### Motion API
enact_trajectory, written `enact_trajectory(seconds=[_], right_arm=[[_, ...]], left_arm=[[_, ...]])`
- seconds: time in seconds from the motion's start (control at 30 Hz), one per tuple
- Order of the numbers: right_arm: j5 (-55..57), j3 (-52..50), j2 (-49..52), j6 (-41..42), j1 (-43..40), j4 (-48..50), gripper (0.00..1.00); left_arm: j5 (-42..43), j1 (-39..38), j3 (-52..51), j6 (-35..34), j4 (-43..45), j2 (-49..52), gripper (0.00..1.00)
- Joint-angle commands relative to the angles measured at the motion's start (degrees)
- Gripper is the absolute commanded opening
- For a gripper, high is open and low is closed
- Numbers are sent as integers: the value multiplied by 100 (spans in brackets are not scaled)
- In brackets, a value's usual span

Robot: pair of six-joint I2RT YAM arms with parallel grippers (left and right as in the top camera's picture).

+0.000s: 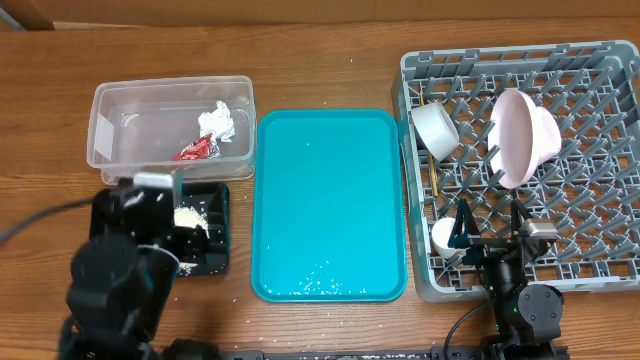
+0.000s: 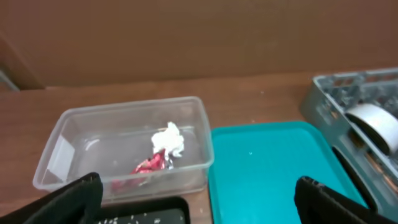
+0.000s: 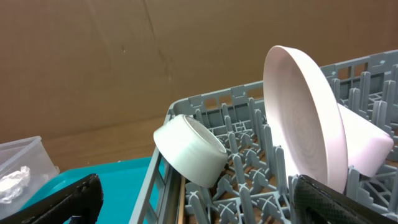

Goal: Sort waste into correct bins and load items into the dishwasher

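The clear tub (image 1: 110,140) holds the white napkin (image 1: 218,122) and red wrapper (image 1: 195,150); both show in the left wrist view, napkin (image 2: 169,140) and wrapper (image 2: 148,165). The black tray (image 1: 215,250) holds rice (image 1: 190,217). The grey rack (image 1: 590,230) holds the upright white plate (image 1: 512,140), the pink-lined bowl (image 1: 548,135) behind it, the white bowl (image 1: 433,128) on its side and chopsticks (image 1: 436,178). My left gripper (image 2: 199,208) is open and empty above the black tray (image 2: 146,214). My right gripper (image 1: 488,225) is open and empty over the rack's front, below the plate (image 3: 305,137) and bowl (image 3: 189,149).
The teal tray (image 1: 330,180) lies between the tub and the rack, with a few rice grains (image 1: 315,280) near its front edge. A small white round object (image 1: 443,235) sits in the rack by my right gripper's left finger. Loose grains lie on the table by the black tray.
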Motion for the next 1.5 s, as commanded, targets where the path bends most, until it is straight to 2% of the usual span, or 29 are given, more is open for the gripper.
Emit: enact_trajectory(seconds=[0.0, 0.17, 0.4, 0.57, 0.73, 1.47], right_arm=[[24, -59, -44, -2, -15, 28, 100], [24, -59, -44, -2, -15, 28, 100], [24, -59, -44, -2, -15, 28, 100], [24, -59, -44, -2, -15, 28, 100], [24, -59, -44, -2, -15, 28, 100], [24, -59, -44, -2, -15, 28, 100]], left_arm=[[542, 372, -1093, 188, 647, -835, 100], [540, 627, -2396, 133, 1322, -2022, 100], [535, 1078, -3711, -162, 1744, -3274, 100], [538, 1091, -4612, -258, 2618, -3254, 100], [533, 1091, -5403, -660, 3589, -3254, 100], [529, 1091, -5449, -671, 3700, -3248, 100]])
